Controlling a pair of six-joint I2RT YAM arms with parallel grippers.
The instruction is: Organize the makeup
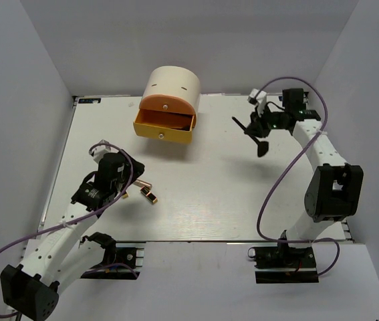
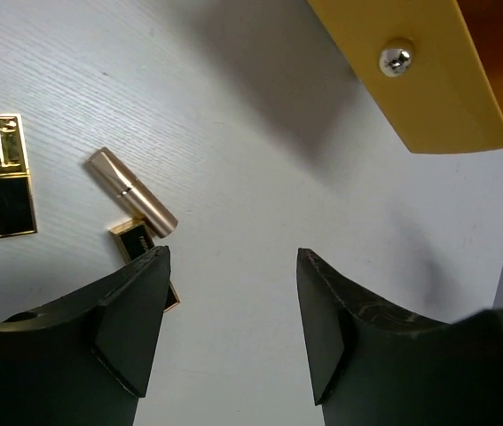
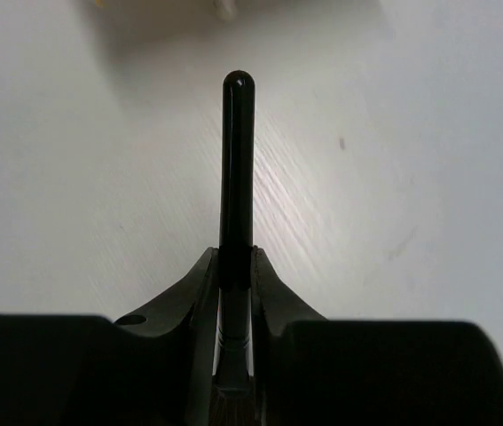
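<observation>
black-handled brush (image 3: 236,169) sits clamped in the right pincer (image 3: 233,266), its handle sticking out past the fingertips, over the far right of the bench (image 1: 209,194). the left pincer (image 2: 233,266) hangs with jaws apart, gripping nothing, just beside a rose-gold lipstick (image 2: 133,193) and a gold-black lipstick (image 2: 4,175) lying on the bench's near left. the cream box (image 1: 170,83) has its orange-yellow drawer (image 1: 164,130) standing open.

Rose-gold lipstick (image 2: 133,193) shiny metal; brush handle (image 3: 236,160) glossy black.
</observation>
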